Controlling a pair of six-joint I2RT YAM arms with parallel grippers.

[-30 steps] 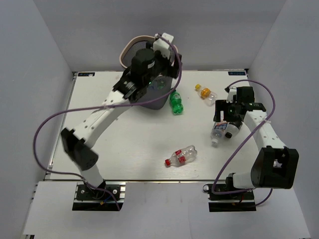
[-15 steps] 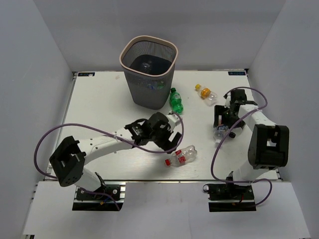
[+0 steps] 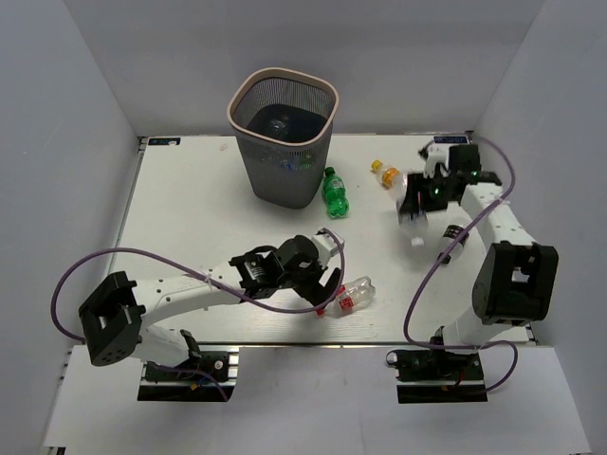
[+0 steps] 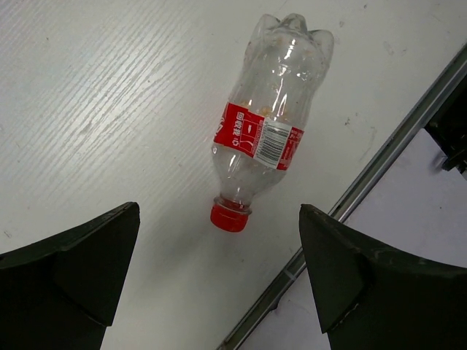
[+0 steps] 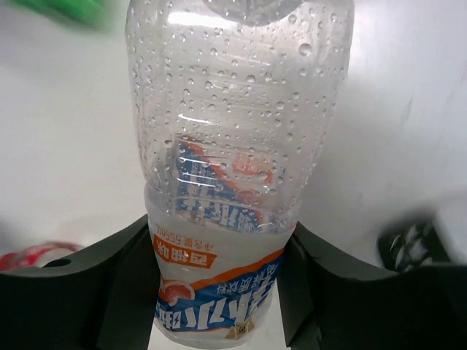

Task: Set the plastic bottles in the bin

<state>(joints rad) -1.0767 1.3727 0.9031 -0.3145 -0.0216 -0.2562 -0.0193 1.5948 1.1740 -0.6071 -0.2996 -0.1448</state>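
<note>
The bin (image 3: 248, 93), dark mesh with a pale rim, stands at the back with a clear bottle (image 3: 278, 123) inside. My right gripper (image 3: 417, 201) is shut on a clear bottle with a blue and white label (image 5: 233, 182), a finger pressed to each side, lifted off the table. My left gripper (image 3: 329, 284) is open just above the table, by the cap end of a red-labelled, red-capped bottle (image 4: 266, 135) that lies flat beyond its fingertips (image 4: 80, 270). A green bottle (image 3: 335, 192) lies beside the bin. An orange-capped bottle (image 3: 389, 176) lies further right.
Another clear bottle (image 3: 453, 239) lies against the right arm's forearm. The table's front metal edge (image 4: 365, 189) runs close to the red-labelled bottle. Grey walls close in the table on three sides.
My left arm swung from over the bin down to the red-labelled bottle at the front. My right gripper closed on the blue-labelled bottle and carried it up and toward the back.
</note>
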